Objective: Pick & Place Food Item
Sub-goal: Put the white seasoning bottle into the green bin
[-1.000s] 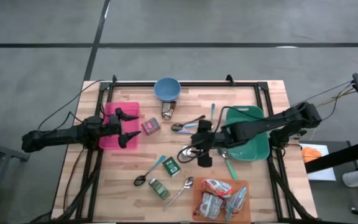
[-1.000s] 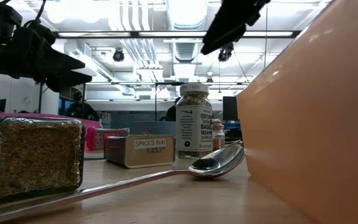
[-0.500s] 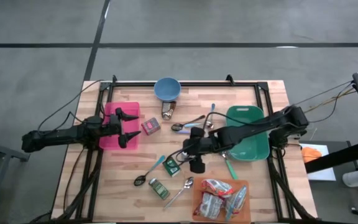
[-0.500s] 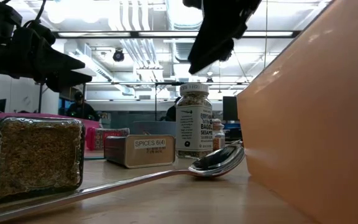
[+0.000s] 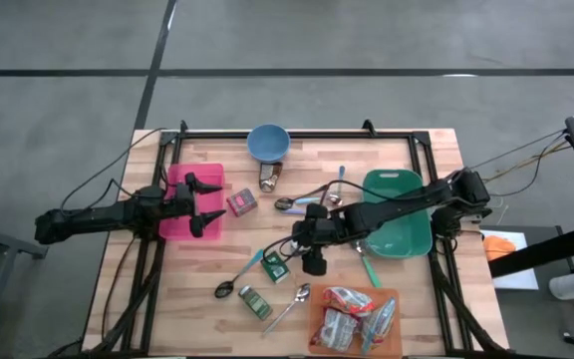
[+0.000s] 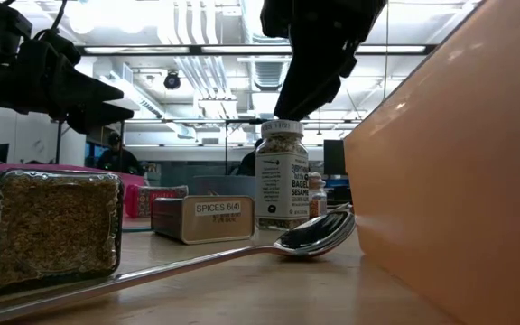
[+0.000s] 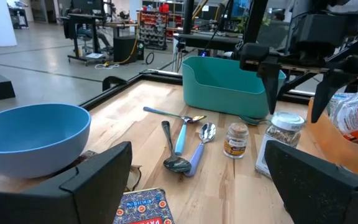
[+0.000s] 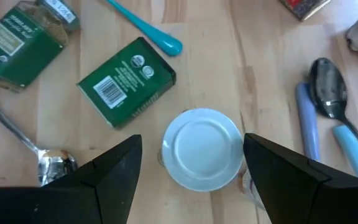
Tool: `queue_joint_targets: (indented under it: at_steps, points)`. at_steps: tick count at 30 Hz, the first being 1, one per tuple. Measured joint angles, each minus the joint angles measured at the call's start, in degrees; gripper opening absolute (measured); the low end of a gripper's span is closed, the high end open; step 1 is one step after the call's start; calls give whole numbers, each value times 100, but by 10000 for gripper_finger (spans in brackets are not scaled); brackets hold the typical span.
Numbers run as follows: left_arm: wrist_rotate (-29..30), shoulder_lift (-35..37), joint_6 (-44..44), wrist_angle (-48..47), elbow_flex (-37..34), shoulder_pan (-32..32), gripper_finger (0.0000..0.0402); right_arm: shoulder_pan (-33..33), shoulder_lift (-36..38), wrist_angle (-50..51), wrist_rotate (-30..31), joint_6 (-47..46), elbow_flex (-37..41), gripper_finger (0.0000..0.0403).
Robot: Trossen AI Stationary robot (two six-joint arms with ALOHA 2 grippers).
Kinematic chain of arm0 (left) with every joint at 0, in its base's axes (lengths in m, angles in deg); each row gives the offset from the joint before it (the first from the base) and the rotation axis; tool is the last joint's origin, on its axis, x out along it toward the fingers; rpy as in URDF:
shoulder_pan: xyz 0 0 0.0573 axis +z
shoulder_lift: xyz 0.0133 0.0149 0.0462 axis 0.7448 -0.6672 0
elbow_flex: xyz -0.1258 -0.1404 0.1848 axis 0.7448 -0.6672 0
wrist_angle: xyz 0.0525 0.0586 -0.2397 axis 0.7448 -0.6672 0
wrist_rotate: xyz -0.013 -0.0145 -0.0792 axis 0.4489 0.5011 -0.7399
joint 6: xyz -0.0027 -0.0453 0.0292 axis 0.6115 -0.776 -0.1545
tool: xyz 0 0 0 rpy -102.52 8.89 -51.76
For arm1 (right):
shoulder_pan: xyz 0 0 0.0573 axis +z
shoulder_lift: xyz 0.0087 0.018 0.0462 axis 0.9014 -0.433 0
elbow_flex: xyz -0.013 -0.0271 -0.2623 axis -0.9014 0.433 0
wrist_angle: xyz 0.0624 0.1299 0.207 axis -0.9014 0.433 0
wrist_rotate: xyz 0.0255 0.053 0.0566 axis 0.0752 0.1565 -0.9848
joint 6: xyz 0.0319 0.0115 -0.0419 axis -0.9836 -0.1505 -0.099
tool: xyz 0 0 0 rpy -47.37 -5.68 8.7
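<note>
A: Fingers of the right gripper are seen spread wide on either side of the white-lidded seasoning jar, directly above it, with nothing pinched between them.

B: Is the jar touched?

A: No contact can be made out. The jar is stood upright near the middle of the wooden table, just right of the green spice tin. In the low view its label and lid are seen below the dark gripper.

B: What is placed nearest the front edge?

A: The orange tray of packaged snacks is set at the near right. A square spice jar and a metal spoon are laid near it to the left, and a teal-handled spoon lies a little farther back.

B: And farther back?

A: The teal bin is found right of the jar, under the right arm. Several spoons lie beyond the jar, and a small red tin left of them. A blue bowl sits at the far edge.

B: The other arm?

A: The left gripper is held over the pink tray at the left, its fingers spread and empty.
</note>
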Motion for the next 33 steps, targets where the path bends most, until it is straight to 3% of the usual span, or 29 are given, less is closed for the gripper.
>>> queue_joint_targets:
  at_steps: [18,33]
  points:
    - [0,0,0,-1,0,-1,372,-201,-9,-468,-458,-146,338,277]
    - [0,0,0,0,0,0,372,-204,-9,-1024,-433,4,646,274]
